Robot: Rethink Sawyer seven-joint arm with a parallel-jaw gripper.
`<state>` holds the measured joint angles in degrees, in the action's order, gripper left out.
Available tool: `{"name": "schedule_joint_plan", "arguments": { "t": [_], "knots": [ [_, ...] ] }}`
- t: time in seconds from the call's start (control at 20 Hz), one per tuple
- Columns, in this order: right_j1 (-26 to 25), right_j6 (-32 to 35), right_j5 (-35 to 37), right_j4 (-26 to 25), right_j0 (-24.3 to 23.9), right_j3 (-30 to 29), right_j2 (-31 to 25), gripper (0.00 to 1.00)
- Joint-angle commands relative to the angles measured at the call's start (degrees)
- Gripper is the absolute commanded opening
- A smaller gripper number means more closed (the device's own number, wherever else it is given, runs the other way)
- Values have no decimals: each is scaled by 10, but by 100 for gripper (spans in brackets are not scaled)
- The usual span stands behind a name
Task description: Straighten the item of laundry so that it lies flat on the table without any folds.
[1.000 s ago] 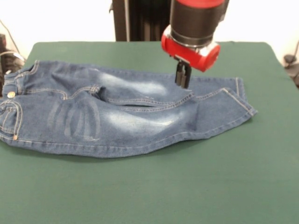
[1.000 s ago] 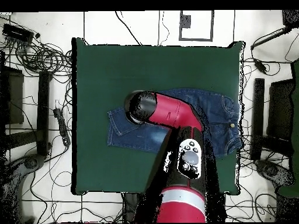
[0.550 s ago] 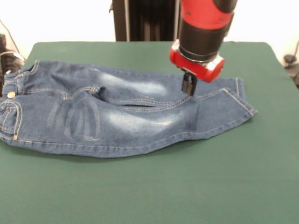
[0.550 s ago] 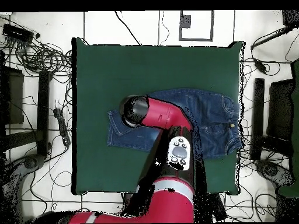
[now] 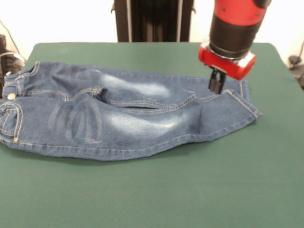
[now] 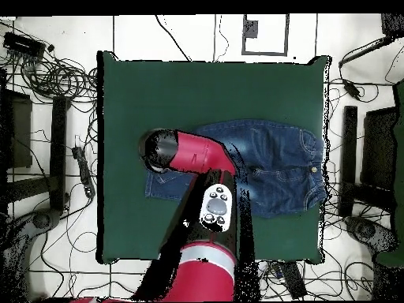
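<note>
The item of laundry, a small pair of blue jeans (image 5: 118, 116), lies across the green table (image 5: 152, 190). Its waistband is at the left edge and its leg ends point right. The two legs lie side by side, with a raised crease along the seam between them. My gripper (image 5: 216, 86) hangs just above the far leg near its hem, shut with nothing in it. From overhead, the red arm (image 6: 193, 151) covers the gripper and part of the legs of the jeans (image 6: 276, 162), which lie on the table (image 6: 158, 87).
Cables and dark equipment (image 6: 47, 75) lie on the floor round the table. More cables (image 5: 7, 59) show at the table's left edge, beside the waistband. A grey marker sheet (image 6: 264, 33) lies beyond the table's top edge.
The gripper has moved along the far leg toward the hem, rightward in the front view and leftward in the overhead view. The jeans have not moved.
</note>
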<state>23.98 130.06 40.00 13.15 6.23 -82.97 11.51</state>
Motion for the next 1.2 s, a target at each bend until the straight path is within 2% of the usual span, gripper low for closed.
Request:
{"name": "schedule_joint_plan", "arguments": {
  "t": [0.05, 0.25, 0.55, 0.95, 1.2],
  "knots": [
    [-80, 164, 25, 34, 12, 15, -9, 0],
    [-116, 127, -26, 29, -9, 23, -23, 0],
    [-147, 130, -63, 29, -3, 33, -22, 0],
    [-180, 148, -53, 42, 13, 61, -9, 0],
    [-198, 191, -32, 73, 34, 93, 2, 0]
  ]
}}
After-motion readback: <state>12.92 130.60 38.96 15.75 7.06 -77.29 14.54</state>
